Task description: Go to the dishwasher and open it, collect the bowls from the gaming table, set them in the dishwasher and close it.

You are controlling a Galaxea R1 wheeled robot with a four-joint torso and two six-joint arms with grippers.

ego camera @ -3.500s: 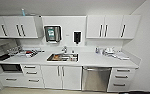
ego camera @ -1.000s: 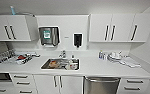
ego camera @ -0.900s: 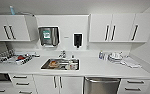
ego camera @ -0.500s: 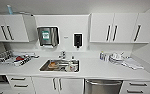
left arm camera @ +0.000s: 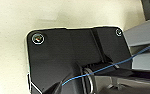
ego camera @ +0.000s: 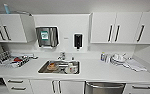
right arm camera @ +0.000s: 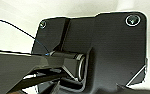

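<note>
Head view puts the brushed stainless-steel dishwasher (ego camera: 104, 88) with its bar handle under the white countertop (ego camera: 111, 72), right of the steel sink (ego camera: 59, 67), door closed. Approach step, judging so; opening needs the handle. Jaw states: cannot tell.

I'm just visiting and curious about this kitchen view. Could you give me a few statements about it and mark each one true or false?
1. The dishwasher sits below the counter, right of the sink. True.
2. The dishwasher door hangs wide open. False: it is shut.
3. The sink is empty. False: dishes lie in it.
4. A dish rack stands on the counter at the left. True.
5. The wall cabinets have red doors. False: they are white.
</note>
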